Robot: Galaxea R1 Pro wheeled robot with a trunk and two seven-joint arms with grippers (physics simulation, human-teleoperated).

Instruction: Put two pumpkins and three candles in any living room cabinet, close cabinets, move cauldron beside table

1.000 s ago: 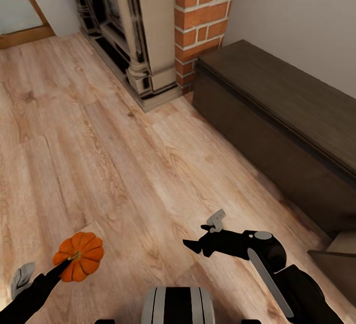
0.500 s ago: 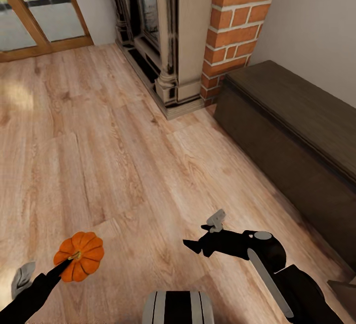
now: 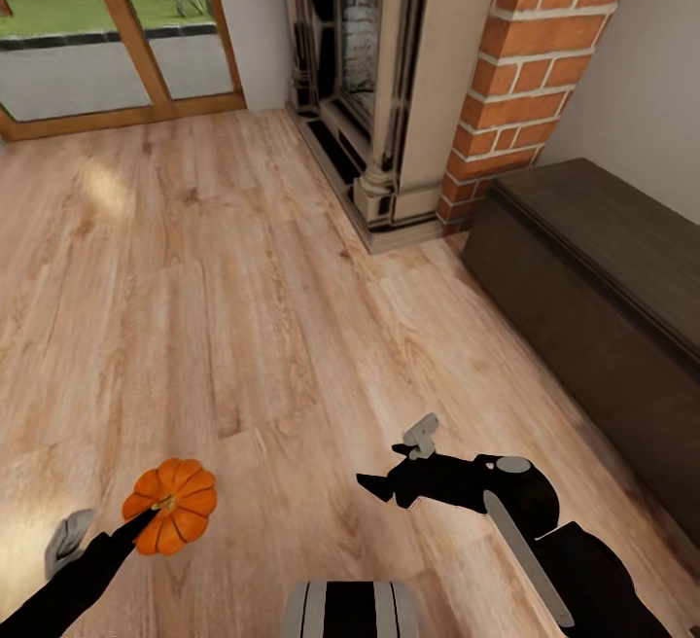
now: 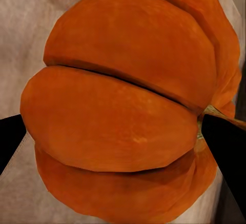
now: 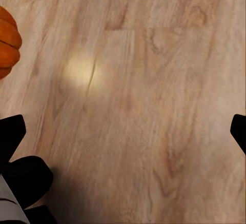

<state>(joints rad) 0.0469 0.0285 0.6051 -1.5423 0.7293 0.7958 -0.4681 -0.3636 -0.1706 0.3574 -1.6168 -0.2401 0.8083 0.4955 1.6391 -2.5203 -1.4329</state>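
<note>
We see the left end effector (image 3: 146, 521) closed on a pumpkin (image 3: 176, 507), its dark fingers pressed to the fruit's sides while it is carried above the wooden floor (image 3: 243, 307), low at the left of the head view. The left wrist view brings the pumpkin (image 4: 133, 106) very close: bright orange ribs, a bit of stem at one side, and a black fingertip (image 4: 10, 137) touching each flank.

The right end effector (image 3: 389, 468) holds nothing and hangs over bare floor near the middle of the head view. In the right wrist view its two dark fingertips (image 5: 11, 131) stand far apart at opposite borders, so we read it as spread wide, with floorboards (image 5: 143, 96) between them and a sliver of the pumpkin (image 5: 7, 42) at one border.

Further out, the head view gives what the wrist views lack: the long dark-brown cabinet (image 3: 603, 307) along the right wall with a front open at its near end, a brick column (image 3: 535, 64) beside it, a fireplace (image 3: 379, 84), and a glazed door (image 3: 107, 35) onto grass. The pumpkin is well apart from the cabinet.
</note>
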